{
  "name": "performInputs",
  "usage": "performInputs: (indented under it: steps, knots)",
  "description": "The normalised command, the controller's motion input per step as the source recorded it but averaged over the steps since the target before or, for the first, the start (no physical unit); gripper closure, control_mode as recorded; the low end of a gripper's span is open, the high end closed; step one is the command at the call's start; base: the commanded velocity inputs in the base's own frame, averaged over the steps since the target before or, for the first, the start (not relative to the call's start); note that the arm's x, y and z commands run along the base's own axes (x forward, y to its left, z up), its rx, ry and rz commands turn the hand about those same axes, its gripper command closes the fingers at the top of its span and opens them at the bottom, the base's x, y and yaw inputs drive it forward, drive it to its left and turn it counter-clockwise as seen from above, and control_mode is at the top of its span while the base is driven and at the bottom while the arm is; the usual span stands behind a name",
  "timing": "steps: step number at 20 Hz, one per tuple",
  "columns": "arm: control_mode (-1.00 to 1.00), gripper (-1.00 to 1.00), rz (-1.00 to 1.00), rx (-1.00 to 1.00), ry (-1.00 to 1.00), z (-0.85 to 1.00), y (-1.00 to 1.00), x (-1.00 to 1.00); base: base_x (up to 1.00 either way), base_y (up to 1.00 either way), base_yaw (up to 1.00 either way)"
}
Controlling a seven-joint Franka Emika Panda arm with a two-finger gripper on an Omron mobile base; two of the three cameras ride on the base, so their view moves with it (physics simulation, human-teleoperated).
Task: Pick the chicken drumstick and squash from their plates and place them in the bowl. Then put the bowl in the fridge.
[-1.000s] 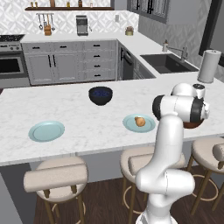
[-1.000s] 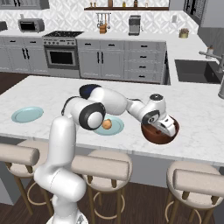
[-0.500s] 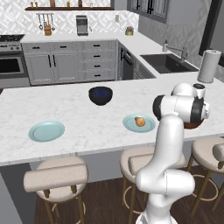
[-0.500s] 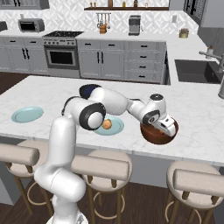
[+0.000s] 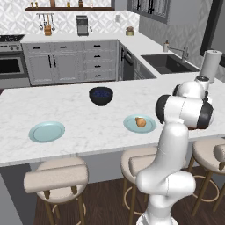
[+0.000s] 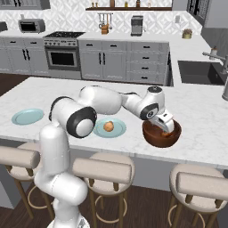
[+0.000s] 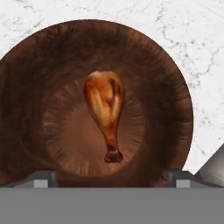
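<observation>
Drumstick (image 7: 105, 109) lying in bowl (image 7: 39, 65), bone end toward camera, tool (image 6: 165, 129) released above.

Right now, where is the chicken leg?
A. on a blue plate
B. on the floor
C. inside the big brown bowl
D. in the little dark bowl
C: the hand view looks straight down at the chicken drumstick lying on the bottom of the brown bowl, and the open gripper hangs right above it.
</observation>
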Motion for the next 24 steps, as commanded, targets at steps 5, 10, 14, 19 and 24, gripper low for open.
performInputs:
  steps: [5, 10, 14, 19, 24]
  knots:
    - [-1.00, -1.00, 0.02, 0.00, 0.00, 0.63, 0.74, -0.32, 0.00, 0.00, 0.00]
    - [-1.00, -1.00, 0.11, 0.00, 0.00, 0.55, 0.66, -0.10, 0.00, 0.00, 0.00]
    - [-1.00, -1.00, 0.15, 0.01, -0.02, 0.29, 0.64, 0.00, 0.00, 0.00, 0.00]
    - [-1.00, -1.00, 0.22, 0.09, -0.02, 0.01, 0.68, 0.01, 0.00, 0.00, 0.00]
    - [-1.00, -1.00, 0.26, 0.06, 0.00, -0.01, 0.74, 0.06, 0.00, 0.00, 0.00]
